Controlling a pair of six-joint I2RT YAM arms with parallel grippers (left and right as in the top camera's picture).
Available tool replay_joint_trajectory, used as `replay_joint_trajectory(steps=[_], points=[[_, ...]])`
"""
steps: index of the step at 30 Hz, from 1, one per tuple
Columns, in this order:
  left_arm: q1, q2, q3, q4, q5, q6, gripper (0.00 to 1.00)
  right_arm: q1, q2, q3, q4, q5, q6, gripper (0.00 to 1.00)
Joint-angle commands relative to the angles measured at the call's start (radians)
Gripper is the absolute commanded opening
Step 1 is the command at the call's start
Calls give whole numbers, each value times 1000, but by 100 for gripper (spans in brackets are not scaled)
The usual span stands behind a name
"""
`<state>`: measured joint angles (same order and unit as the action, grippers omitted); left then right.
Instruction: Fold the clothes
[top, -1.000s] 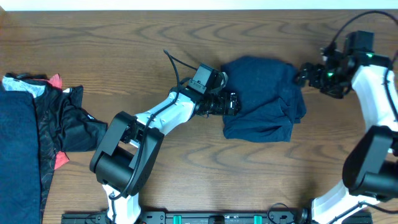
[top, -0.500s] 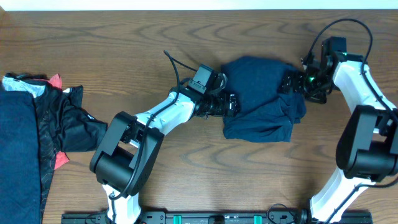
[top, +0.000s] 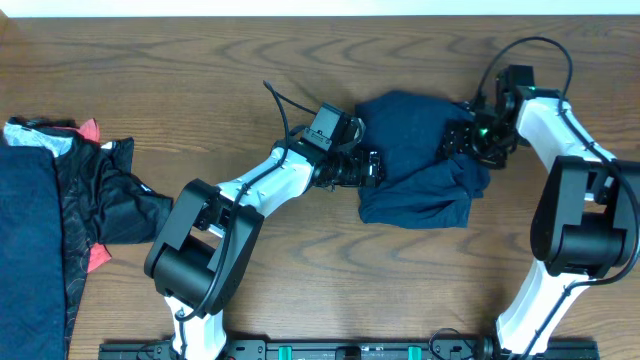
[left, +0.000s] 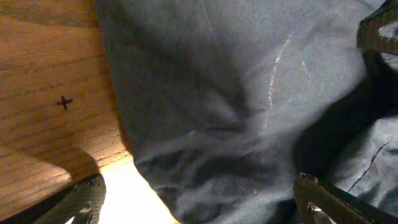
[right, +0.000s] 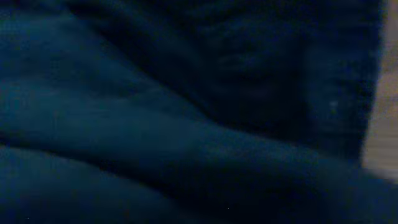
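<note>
A navy blue garment lies crumpled on the wooden table at centre right. My left gripper sits at its left edge. In the left wrist view the fingers are wide apart and open, with the garment's edge lying between them. My right gripper is down on the garment's right side. The right wrist view is filled with dark blue cloth, and its fingers are hidden, so I cannot tell whether it is open or shut.
A pile of other clothes lies at the table's left edge: a black garment, a dark blue one and bits of red. Bare wooden table surrounds the navy garment.
My right arm has swung left from beyond the garment's right side onto its right edge. The left arm and the garment have not visibly moved.
</note>
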<state>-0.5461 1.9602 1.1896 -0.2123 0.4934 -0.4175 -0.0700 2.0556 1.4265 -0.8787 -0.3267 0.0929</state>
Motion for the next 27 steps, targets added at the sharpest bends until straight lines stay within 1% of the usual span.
replay_joint_trajectory(steps=[1,2,3,4,5,6,8,27], points=[[0,16,-9,-3,-9,17,98,12,8,-6,-4,-13,8,2],[0,16,-9,-3,-9,17,98,12,8,-6,-5,-13,8,2],[0,16,-9,-3,-9,18,98,13,8,-7,-5,-13,8,9],[0,16,-9,-3,-8,18,98,13,8,-8,-5,-14,8,30],[0,16,-9,-3,-9,18,98,13,8,-8,-5,-14,8,35],[0,16,-9,-3,-9,18,98,15,8,-8,-8,-14,8,35],[0,16,-9,-3,-8,18,98,19,8,-8,-13,-14,8,1],[0,16,-9,-7,-8,17,98,24,-10,-11,-11,9,24,1]])
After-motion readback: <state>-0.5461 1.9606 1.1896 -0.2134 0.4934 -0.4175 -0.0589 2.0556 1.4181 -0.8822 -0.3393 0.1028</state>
